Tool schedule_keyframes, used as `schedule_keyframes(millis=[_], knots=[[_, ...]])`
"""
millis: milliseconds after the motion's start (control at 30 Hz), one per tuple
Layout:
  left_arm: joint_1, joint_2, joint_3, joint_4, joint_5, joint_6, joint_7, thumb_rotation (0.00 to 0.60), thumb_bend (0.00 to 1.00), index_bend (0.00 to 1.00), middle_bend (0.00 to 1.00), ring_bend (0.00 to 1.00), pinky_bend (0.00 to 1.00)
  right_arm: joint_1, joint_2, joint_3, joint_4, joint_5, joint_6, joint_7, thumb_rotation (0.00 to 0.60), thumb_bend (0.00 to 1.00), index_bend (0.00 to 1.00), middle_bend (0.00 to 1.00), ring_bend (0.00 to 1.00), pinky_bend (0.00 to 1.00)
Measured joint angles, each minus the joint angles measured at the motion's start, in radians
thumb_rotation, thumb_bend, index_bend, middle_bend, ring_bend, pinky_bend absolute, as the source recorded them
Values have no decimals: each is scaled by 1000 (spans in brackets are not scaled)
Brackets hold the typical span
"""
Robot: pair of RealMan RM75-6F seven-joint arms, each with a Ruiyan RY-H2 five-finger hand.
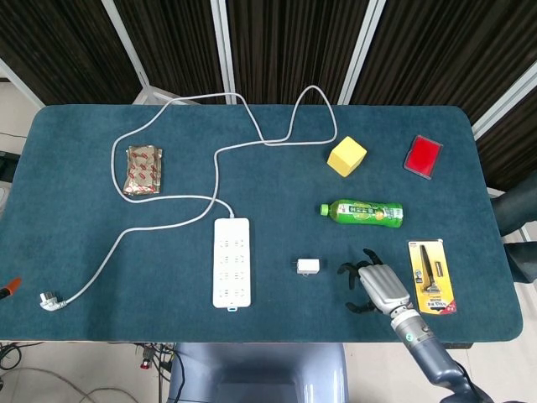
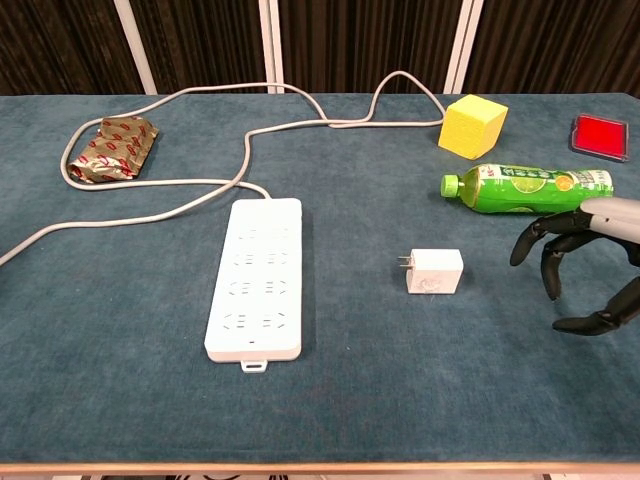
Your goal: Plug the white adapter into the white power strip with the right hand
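The white adapter [image 1: 308, 266] [image 2: 434, 271] lies on the blue table, its prongs pointing left toward the white power strip [image 1: 232, 262] [image 2: 255, 276]. The strip lies lengthwise a short way left of it, its cord looping off to the back. My right hand [image 1: 372, 286] [image 2: 580, 262] hovers just right of the adapter, apart from it, with fingers spread and curved downward and nothing in it. My left hand is in neither view.
A green bottle [image 1: 362, 212] [image 2: 526, 190] lies on its side behind the right hand. A yellow cube [image 1: 346, 156] and a red box [image 1: 423, 156] sit further back. A carded tool pack [image 1: 431, 276] lies right of the hand. A foil packet [image 1: 143, 169] is at the far left.
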Motion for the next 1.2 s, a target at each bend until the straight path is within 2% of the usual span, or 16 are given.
schedule_keyframes(millis=[500, 567, 633, 733, 1200], knots=[[-1, -1, -1, 0, -2, -1, 5, 600, 68, 113, 0, 0, 0, 4, -60, 7, 20, 67, 47, -156, 600, 280, 328, 604, 418, 0], [-1, -1, -1, 0, -2, -1, 6, 600, 68, 113, 0, 0, 0, 7, -69, 10, 20, 83, 51, -180, 600, 280, 328, 604, 435, 47], [-1, -1, -1, 0, -3, -1, 6, 600, 68, 113, 0, 0, 0, 10, -78, 12, 20, 95, 56, -201, 600, 280, 328, 604, 451, 198], [-1, -2, -1, 0, -4, -3, 7, 600, 68, 113, 0, 0, 0, 14, -91, 14, 22, 104, 66, -231, 600, 280, 328, 605, 458, 332], [-2, -3, -2, 0, -7, -5, 10, 600, 68, 113, 0, 0, 0, 34, -127, 17, 18, 137, 72, -292, 600, 280, 328, 653, 497, 354]])
